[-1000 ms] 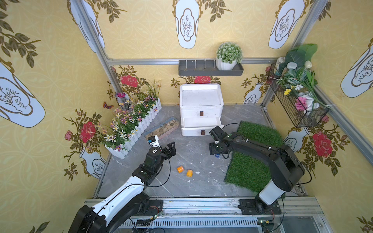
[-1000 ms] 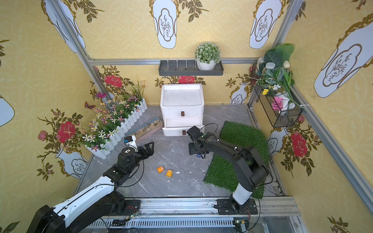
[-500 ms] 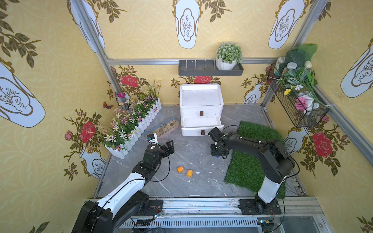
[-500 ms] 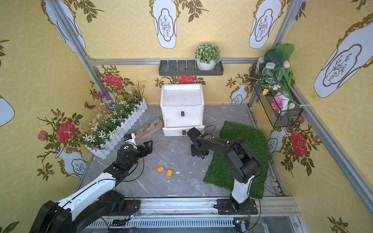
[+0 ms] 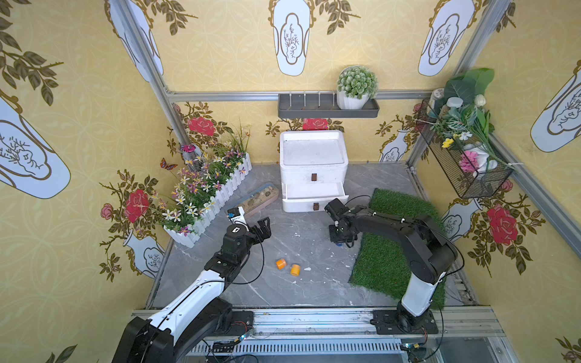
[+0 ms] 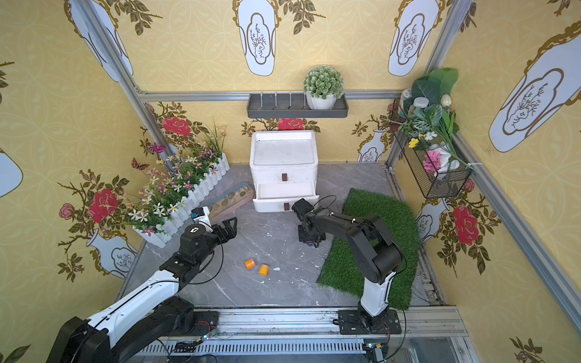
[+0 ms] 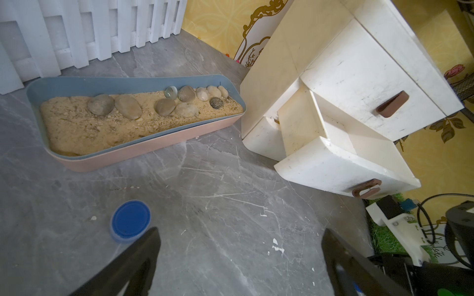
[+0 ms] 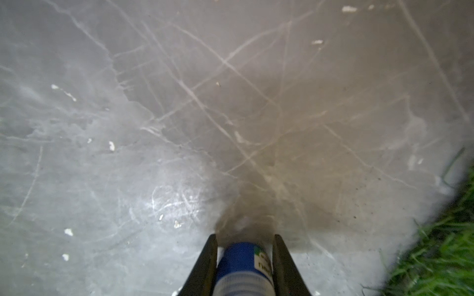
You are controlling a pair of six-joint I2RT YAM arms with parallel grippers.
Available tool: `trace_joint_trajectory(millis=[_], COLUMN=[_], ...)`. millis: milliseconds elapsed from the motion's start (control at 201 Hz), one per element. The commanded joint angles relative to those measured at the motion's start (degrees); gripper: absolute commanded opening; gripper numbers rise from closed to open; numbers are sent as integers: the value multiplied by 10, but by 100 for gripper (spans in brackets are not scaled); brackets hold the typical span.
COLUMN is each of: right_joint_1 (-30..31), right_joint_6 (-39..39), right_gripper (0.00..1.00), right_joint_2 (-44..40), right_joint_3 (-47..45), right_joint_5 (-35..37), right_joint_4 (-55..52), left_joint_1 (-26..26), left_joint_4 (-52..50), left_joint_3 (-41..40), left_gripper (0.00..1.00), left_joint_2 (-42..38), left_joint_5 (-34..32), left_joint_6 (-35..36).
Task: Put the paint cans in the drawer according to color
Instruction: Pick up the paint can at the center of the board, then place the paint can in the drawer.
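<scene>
Left arm [image 5: 201,292] rises from lower left toward frame centre, forearm slanted, wrist near level. Left fingers [image 5: 266,223] spread wide, holding nothing. Left wrist view: standing blue can [image 7: 130,221] upright on the table [image 7: 230,205], just beside 1 fingertip, no contact seen. Centre, in both top views: left orange can [image 5: 281,263] and right orange can [image 5: 295,269], close together on bare table. Above them the lower drawer [image 5: 314,191] is pulled out. Right arm [image 5: 393,224] goes from lower right, elbow bent, forearm stretched left over the grass mat [image 5: 396,251], wrist tipped down. Right fingers [image 8: 205,266] pressed against both sides of clamped blue can [image 8: 241,264], beside the mat edge.
</scene>
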Motion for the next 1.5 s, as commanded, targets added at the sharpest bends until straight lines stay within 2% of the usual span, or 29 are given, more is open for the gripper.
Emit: trace_joint_trajectory(millis=[0, 199, 404, 518, 738, 1052, 1171, 1331, 1495], right_joint_1=[1, 8, 8, 5, -14, -42, -46, -53, -54], right_joint_6=[3, 7, 6, -2, -2, 16, 21, 30, 26], right_gripper=[23, 23, 24, 24, 25, 26, 30, 51, 55], right_joint_2=[-31, -140, -190, -164, -55, 35, 56, 71, 33], right_joint_3=[-15, -20, 83, 167, 298, 357, 368, 383, 358], right_joint_5=[10, 5, -6, -5, 6, 38, 52, 46, 29], right_joint_4=[6, -12, -45, -48, -52, -53, -55, -69, -55], left_joint_1=[0, 2, 15, 18, 20, 21, 21, 21, 21], left_joint_4=[-2, -42, -60, -61, -70, -78, -73, -69, -68], left_joint_3=[3, 26, 37, 37, 36, 33, 35, 40, 40], left_gripper=[100, 100, 100, 100, 100, 100, 100, 100, 100], left_joint_2=[-7, -35, -51, -54, -64, -81, -73, -64, -61], left_joint_5=[4, -26, -36, -35, -36, -37, -33, -28, -23], left_joint_6=[5, 60, 83, 84, 83, 80, 80, 77, 72])
